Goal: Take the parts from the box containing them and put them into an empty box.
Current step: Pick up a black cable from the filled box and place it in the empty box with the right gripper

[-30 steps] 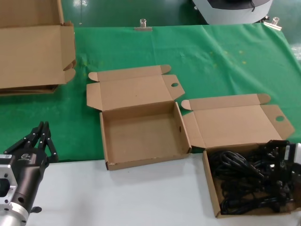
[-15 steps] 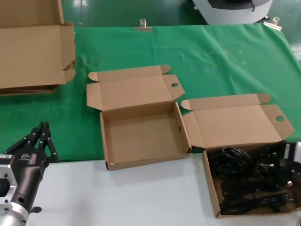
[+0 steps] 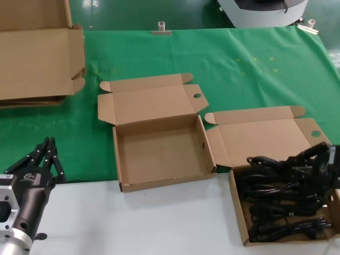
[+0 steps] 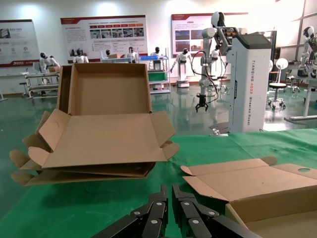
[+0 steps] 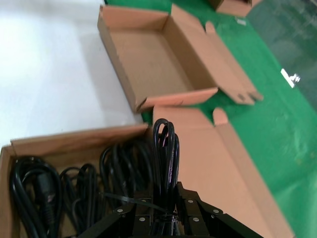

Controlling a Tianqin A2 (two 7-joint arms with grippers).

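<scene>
The box containing the parts (image 3: 237, 215) sits open at the near right with several black power cords (image 3: 276, 210) in it. My right gripper (image 3: 312, 162) is over that box, shut on one coiled cord (image 3: 268, 162) and holding it just above the pile; the right wrist view shows the cord's loop (image 5: 166, 144) standing up between the fingers (image 5: 190, 210). The empty box (image 3: 159, 183) lies open in the middle, also in the right wrist view (image 5: 148, 54). My left gripper (image 3: 48, 144) is parked at the near left, shut and empty.
Large open cardboard boxes (image 3: 37, 58) are stacked at the far left, also in the left wrist view (image 4: 99, 139). Green cloth (image 3: 249, 69) covers the far table; a white strip (image 3: 133, 223) runs along the front. Both boxes' lids lie open towards the back.
My right gripper has risen out of the right box with a coiled cord in its grip. The left arm has not moved.
</scene>
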